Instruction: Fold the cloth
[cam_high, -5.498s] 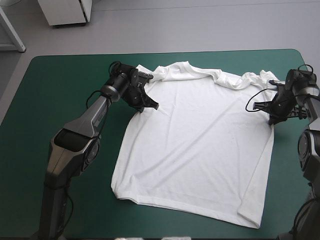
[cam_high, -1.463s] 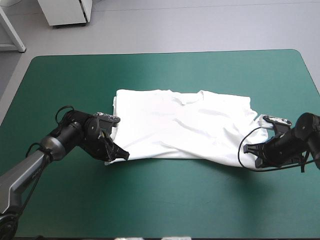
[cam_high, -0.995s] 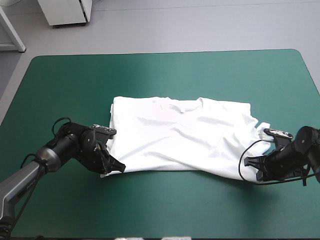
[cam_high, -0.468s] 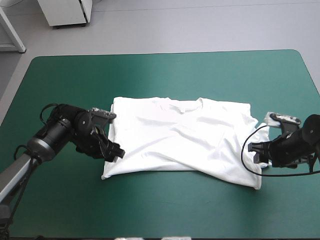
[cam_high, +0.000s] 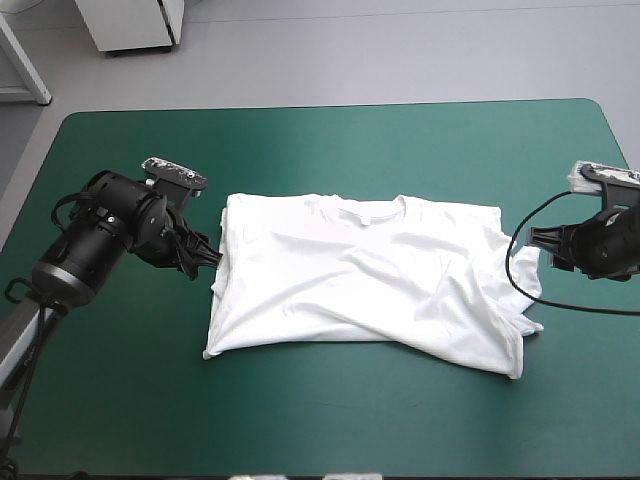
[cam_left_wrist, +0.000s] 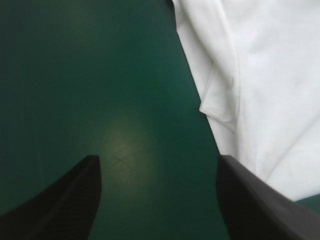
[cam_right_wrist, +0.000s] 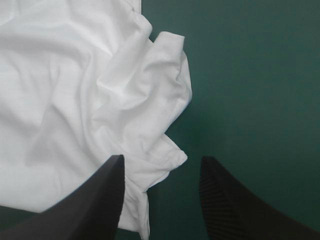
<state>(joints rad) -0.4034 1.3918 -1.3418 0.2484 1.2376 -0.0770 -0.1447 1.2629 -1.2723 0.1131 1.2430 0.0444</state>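
The white T-shirt (cam_high: 360, 275) lies folded in half across the middle of the table, its collar at the far edge and a rumpled sleeve at its right end. My left gripper (cam_high: 207, 256) hangs just off the shirt's left edge, open and empty. In the left wrist view the gripper (cam_left_wrist: 157, 162) is over bare cover, with the T-shirt (cam_left_wrist: 260, 75) beside one finger. My right gripper (cam_high: 543, 243) stands open just off the shirt's right end. In the right wrist view the gripper (cam_right_wrist: 162, 160) is above the edge of the rumpled T-shirt (cam_right_wrist: 75, 75), holding nothing.
Bare teal-green cover (cam_high: 330, 150) runs wide on every side of the shirt. The table's right edge (cam_high: 628, 160) lies close behind my right arm.
Earlier the shirt lay spread flat; both grippers drew its far edge over to the near edge. Just before now both let go, opened, and drew back outward and away from the near edge.
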